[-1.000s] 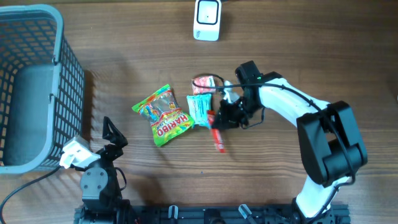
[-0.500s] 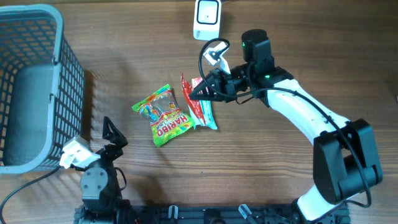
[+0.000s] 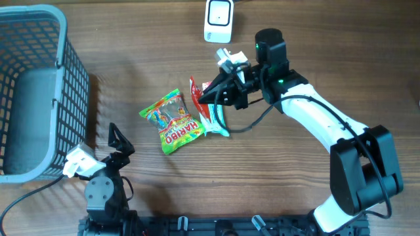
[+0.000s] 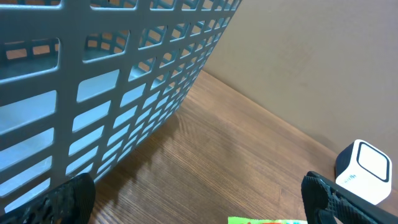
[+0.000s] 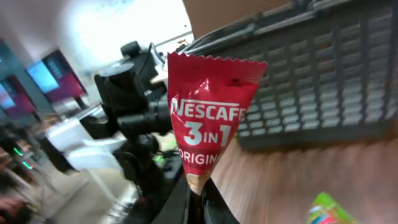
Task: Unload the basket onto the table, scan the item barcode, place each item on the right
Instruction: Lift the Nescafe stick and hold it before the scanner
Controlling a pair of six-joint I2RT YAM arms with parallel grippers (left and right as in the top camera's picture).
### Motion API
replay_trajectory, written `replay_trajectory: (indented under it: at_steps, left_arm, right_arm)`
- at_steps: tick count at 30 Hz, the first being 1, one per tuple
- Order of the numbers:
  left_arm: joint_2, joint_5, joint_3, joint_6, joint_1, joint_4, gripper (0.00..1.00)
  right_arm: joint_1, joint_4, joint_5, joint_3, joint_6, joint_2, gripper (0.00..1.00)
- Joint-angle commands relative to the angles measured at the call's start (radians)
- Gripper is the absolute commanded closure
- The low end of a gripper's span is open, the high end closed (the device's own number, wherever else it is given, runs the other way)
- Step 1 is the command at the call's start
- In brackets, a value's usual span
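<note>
The item is a red Nescafe 3-in-1 sachet, pinched by its lower end in my shut right gripper. Seen from overhead, the sachet hangs above the table between the Haribo bag and the teal packet, with the right gripper pointing left. The white barcode scanner stands at the back edge, beyond the sachet and a little to its right. My left gripper rests at the front left, open, with nothing between its fingers. It faces the back.
A grey mesh basket fills the left side and looms close in the left wrist view. On the table near the middle, a green Haribo bag and a teal packet lie beside each other.
The right gripper has lifted the sachet off the table beside the teal packet, carried it up and to the left, and turned its wrist. The left arm has not moved.
</note>
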Motion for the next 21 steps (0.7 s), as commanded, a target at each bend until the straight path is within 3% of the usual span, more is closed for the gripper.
replay_trajectory:
  at_steps: [1, 4, 15, 18, 21]
  left_arm:
    - [-0.003, -0.013, -0.005, 0.008, 0.004, 0.002, 0.0]
    - [-0.003, -0.013, -0.005, 0.008, 0.004, 0.002, 0.0]
    - [-0.003, -0.013, -0.005, 0.008, 0.004, 0.002, 0.0]
    - [-0.003, -0.013, -0.005, 0.008, 0.004, 0.002, 0.0]
    - [-0.003, -0.013, -0.005, 0.008, 0.004, 0.002, 0.0]
  right_arm:
    - [0.005, 0.019, 0.016, 0.009, -0.279, -0.013, 0.95]
    - [0.005, 0.09, 0.049, 0.009, -0.385, -0.013, 0.96]
    - [0.006, 0.699, 0.169, 0.009, -0.425, -0.013, 0.96]
    - [0.012, 0.727, 0.109, 0.009, -0.419, -0.013, 0.96]
    - [0.027, 0.626, 0.08, 0.009, -0.117, -0.013, 0.96]
